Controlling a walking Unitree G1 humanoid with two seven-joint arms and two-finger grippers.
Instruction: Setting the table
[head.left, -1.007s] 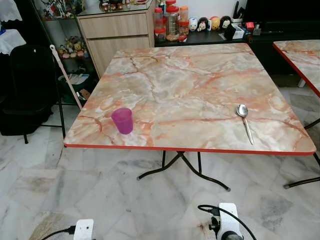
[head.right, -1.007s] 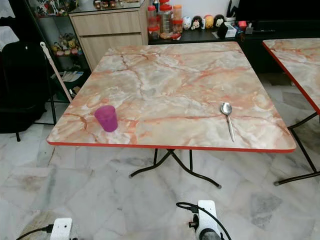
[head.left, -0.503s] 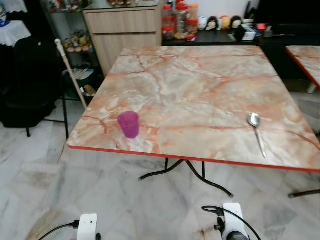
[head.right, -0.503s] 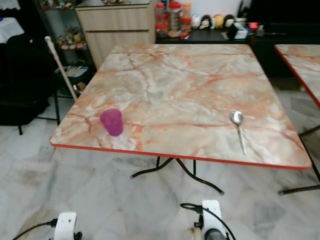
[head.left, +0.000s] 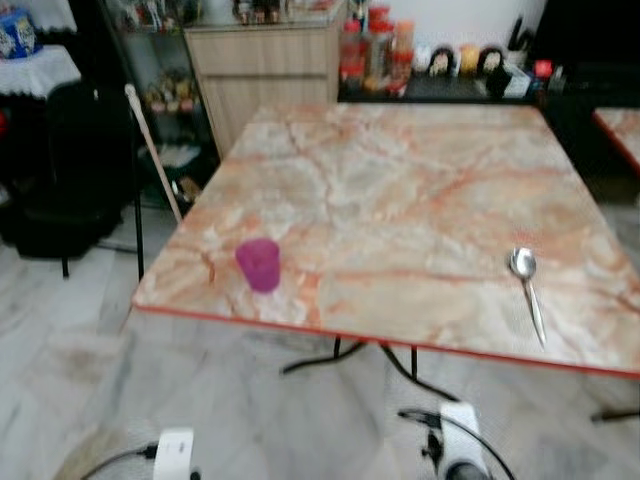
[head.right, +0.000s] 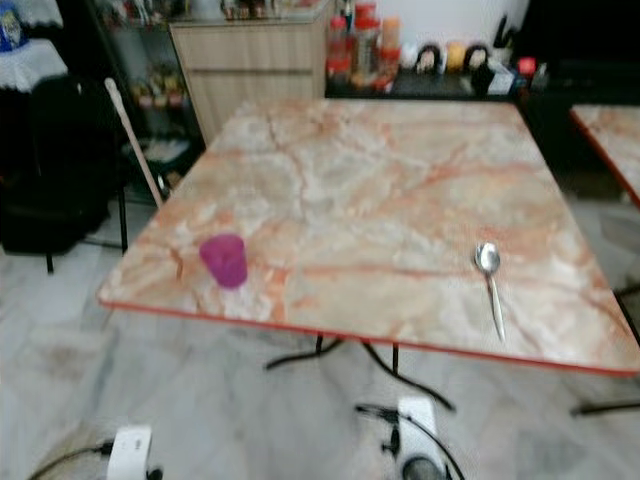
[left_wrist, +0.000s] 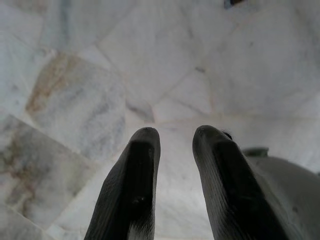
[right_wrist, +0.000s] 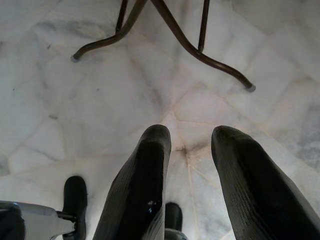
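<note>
A purple plastic cup (head.left: 259, 264) stands upright near the front left corner of the marble-patterned table (head.left: 400, 190). A metal spoon (head.left: 527, 292) lies near the front right edge, bowl pointing away from me. Both arms hang low in front of the table, their wrists at the bottom of the eye views. My left gripper (left_wrist: 172, 137) is open above the floor tiles with nothing between its fingers. My right gripper (right_wrist: 192, 135) is open too, over the floor near the table's black legs (right_wrist: 165, 25).
A wooden cabinet (head.left: 265, 70) and a low dark shelf with jars and figurines (head.left: 430, 65) stand behind the table. A broom handle (head.left: 152, 155) leans at the left beside a black chair (head.left: 70, 170). A second table's corner (head.left: 620, 135) shows at the right.
The whole view has shifted and blurred, so the camera has moved; the table now sits slightly nearer and further right. Cup and spoon keep their places on the table.
</note>
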